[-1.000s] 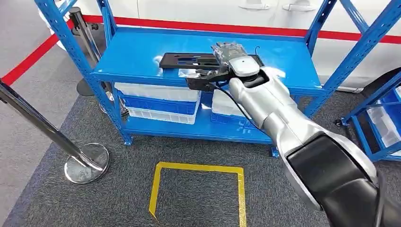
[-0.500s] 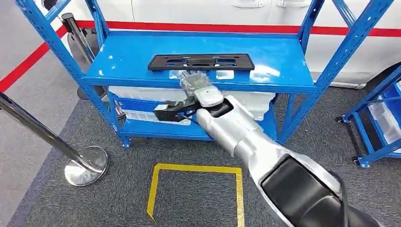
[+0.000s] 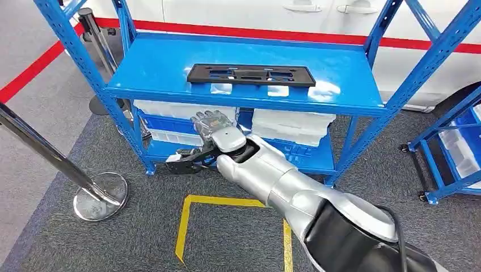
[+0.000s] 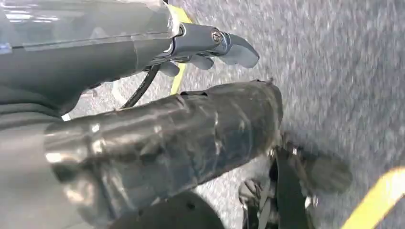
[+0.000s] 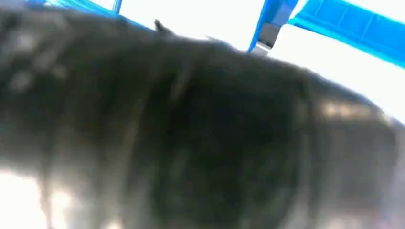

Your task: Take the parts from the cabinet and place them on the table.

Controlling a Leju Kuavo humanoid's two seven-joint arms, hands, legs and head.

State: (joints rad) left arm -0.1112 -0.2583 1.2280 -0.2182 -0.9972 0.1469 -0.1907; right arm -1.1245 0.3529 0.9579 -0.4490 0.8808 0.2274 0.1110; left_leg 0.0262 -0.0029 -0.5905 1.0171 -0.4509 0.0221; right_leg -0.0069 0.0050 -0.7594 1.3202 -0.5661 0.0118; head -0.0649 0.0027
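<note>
A long flat black part with cut-outs lies on the top shelf of the blue cabinet, near its front edge. My right hand hangs below that shelf, in front of the lower shelf and left of centre, fingers spread and nothing in them. It is well apart from the part. In the right wrist view the hand is a dark blur with the blue cabinet frame behind it. My left hand hangs over the grey carpet, fingers apart and holding nothing.
White bins sit on the cabinet's lower shelf. A chrome stanchion stands on the carpet at the left. A yellow tape square marks the floor before the cabinet. A second blue rack stands at the right.
My right hand has come off the black part, swung down and to the left, and now hangs in front of the lower shelf. The part stays on the top shelf. The camera shifted slightly.
</note>
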